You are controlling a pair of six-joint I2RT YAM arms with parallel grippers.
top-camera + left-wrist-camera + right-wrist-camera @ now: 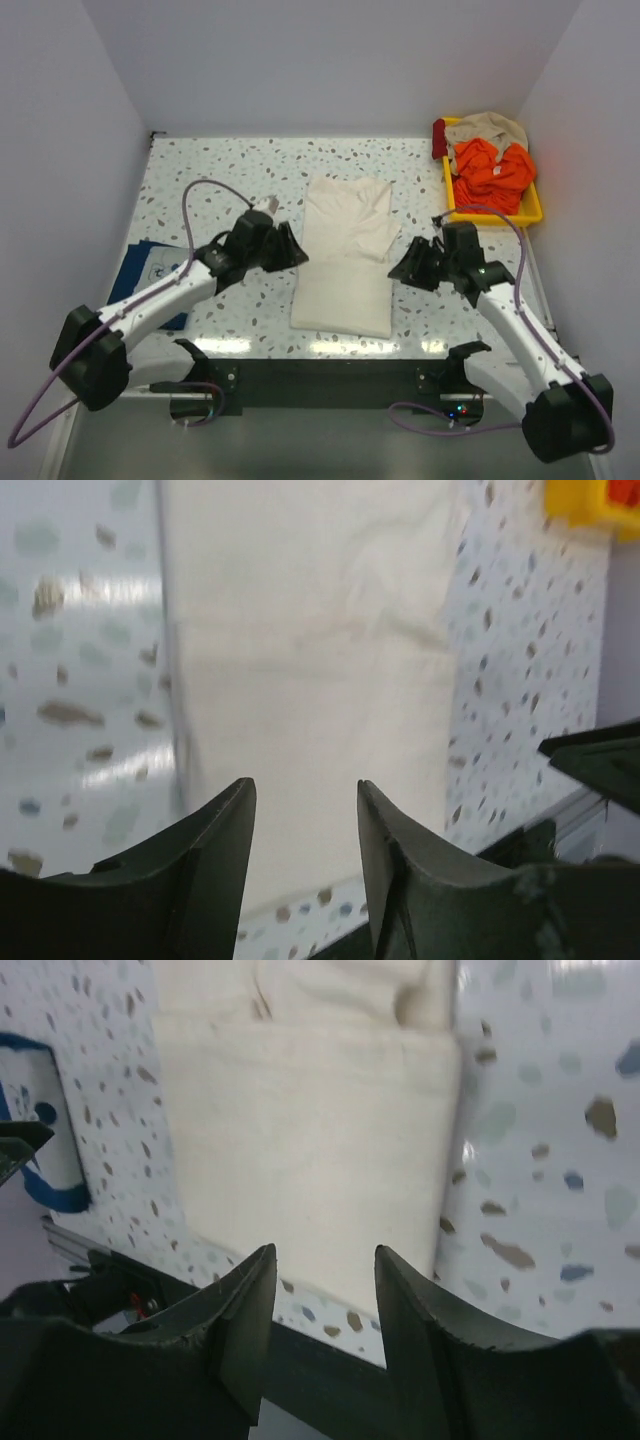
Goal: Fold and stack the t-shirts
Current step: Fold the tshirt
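We see the cream t-shirt (345, 255) lying folded into a narrow strip in the middle of the counter (220, 170), with a crease across it. The navy t-shirt (150, 270) lies flat at the counter's left edge, partly under our left arm. Our left pincer (288, 248) sits just left of the cream tee, jaws apart and empty. Our right pincer (405, 265) sits just right of it, likewise parted and holding nothing. A yellow tray (530, 212) holding orange cloth (490, 170) stands in the far right corner.
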